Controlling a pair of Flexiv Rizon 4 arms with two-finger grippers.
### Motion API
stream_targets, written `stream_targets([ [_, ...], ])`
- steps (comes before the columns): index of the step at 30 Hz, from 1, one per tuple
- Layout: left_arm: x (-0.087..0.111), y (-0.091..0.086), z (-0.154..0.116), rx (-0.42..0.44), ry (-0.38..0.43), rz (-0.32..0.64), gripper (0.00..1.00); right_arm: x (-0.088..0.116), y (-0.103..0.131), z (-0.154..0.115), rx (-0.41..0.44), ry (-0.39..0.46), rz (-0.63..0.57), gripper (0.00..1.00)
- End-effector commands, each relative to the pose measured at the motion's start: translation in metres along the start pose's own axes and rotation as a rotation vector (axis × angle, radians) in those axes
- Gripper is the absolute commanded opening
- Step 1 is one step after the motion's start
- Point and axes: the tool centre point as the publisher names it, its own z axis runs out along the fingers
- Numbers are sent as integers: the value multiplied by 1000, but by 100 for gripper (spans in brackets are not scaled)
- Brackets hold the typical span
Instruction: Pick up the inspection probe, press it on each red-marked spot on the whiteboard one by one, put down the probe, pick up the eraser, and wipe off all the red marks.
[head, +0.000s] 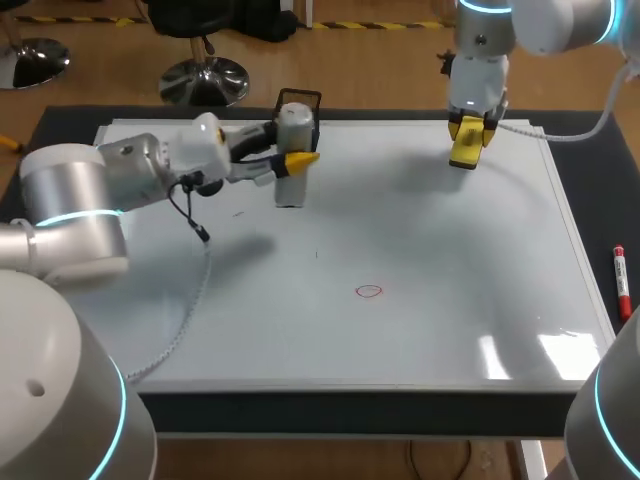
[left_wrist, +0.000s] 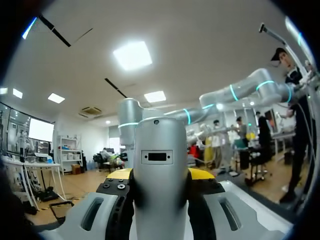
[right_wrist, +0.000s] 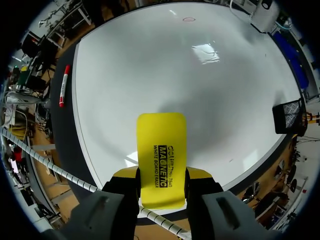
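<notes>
The left gripper (head: 296, 160) (left_wrist: 161, 173) is closed on the probe (head: 292, 150) (left_wrist: 160, 165): its yellow tips press the grey body from both sides at about mid-height, and the probe stands upright between them with its head rising above the jaws. In the head view the probe's foot is well above the whiteboard (head: 420, 230) (right_wrist: 175, 65); it does not touch. A black wire holder (head: 300, 100) sits just behind the probe, past the left jaws at the board's far edge. The right gripper (head: 468, 130) (right_wrist: 162, 174) has its jaws closed on the yellow eraser (head: 466, 148) (right_wrist: 161, 160), gripping it by its long sides, with most of the eraser sticking out ahead of the fingertips, above the board. One red mark (head: 369, 291) (right_wrist: 189, 19), a small ring, lies on the board well ahead of the right jaws and well apart from the probe. A red marker (head: 621, 280) (right_wrist: 63, 86) lies off the board on the dark mat, well out to one side of the right jaws.
</notes>
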Motion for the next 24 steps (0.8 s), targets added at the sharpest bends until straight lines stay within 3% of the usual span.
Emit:
stream_targets([
  [1,7,6,14,0,52,-17,0,0,-1,-1,0,4,-2,0],
  [16,73,36,47,70,172,-100,0,0,-1,-1,0,4,-2,0],
  [24,106,54,68,55,235,-145,0,0,-1,-1,0,4,-2,0],
])
